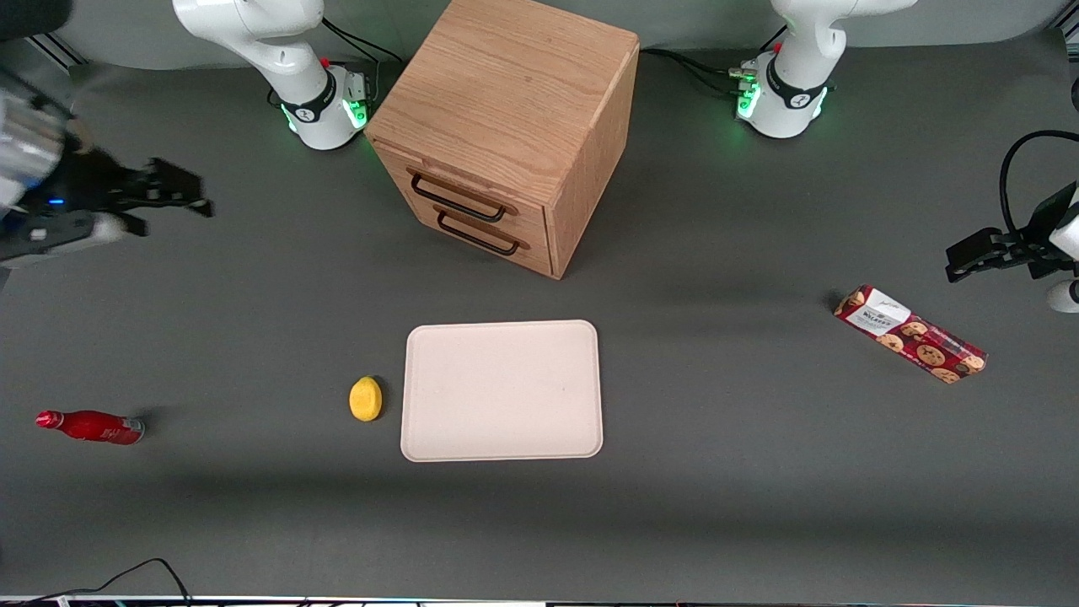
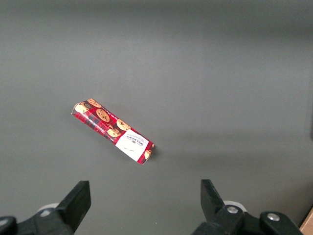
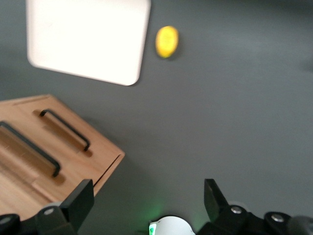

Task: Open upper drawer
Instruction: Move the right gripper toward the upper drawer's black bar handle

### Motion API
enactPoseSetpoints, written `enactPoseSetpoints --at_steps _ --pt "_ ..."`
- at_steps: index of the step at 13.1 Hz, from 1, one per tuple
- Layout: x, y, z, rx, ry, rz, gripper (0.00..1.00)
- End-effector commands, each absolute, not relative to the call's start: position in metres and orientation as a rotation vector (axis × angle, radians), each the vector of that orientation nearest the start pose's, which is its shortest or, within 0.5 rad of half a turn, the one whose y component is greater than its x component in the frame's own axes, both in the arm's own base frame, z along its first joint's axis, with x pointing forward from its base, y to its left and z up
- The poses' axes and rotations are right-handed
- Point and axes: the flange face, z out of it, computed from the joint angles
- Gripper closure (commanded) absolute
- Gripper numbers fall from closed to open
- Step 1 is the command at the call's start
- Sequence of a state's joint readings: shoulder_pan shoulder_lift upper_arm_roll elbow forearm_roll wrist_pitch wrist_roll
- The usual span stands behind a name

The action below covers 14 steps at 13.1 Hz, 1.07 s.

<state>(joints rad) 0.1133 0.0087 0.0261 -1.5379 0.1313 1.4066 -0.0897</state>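
the gripper (image 1: 181, 196) hangs wide open and empty, well apart from the cabinet (image 1: 506, 110), toward the working arm's end. the upper drawer (image 1: 459, 201) sits shut. approach stage; next it must line up on the handle (image 1: 455, 205).

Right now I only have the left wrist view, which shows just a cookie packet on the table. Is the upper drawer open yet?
Observer: No. The upper drawer sits flush in the cabinet.
Operator: Where is the gripper?
Observer: The gripper hangs open in the air toward the working arm's end of the table, apart from the cabinet.
Operator: Is anything in front of the drawers?
Observer: A pale tray lies there, nearer the front camera, with a lemon beside it.
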Motion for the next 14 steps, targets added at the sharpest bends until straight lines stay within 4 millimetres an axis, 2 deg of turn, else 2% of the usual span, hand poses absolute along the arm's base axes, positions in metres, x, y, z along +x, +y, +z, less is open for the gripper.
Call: enactPoseSetpoints --at_steps 1,5,7,10,12,14 --pt "0.515 0.151 0.623 -2.945 -0.536 0.245 0.00" --pt "0.508 0.190 0.616 -2.827 -0.606 0.281 0.00" --pt "0.505 0.211 0.602 -2.813 -0.666 0.329 0.00" --pt "0.501 0.252 0.578 -2.787 -0.754 0.377 0.00" --pt "0.505 0.269 0.559 -2.774 -0.787 0.397 0.00" --pt "0.497 0.289 0.544 -2.752 -0.844 0.445 0.00"
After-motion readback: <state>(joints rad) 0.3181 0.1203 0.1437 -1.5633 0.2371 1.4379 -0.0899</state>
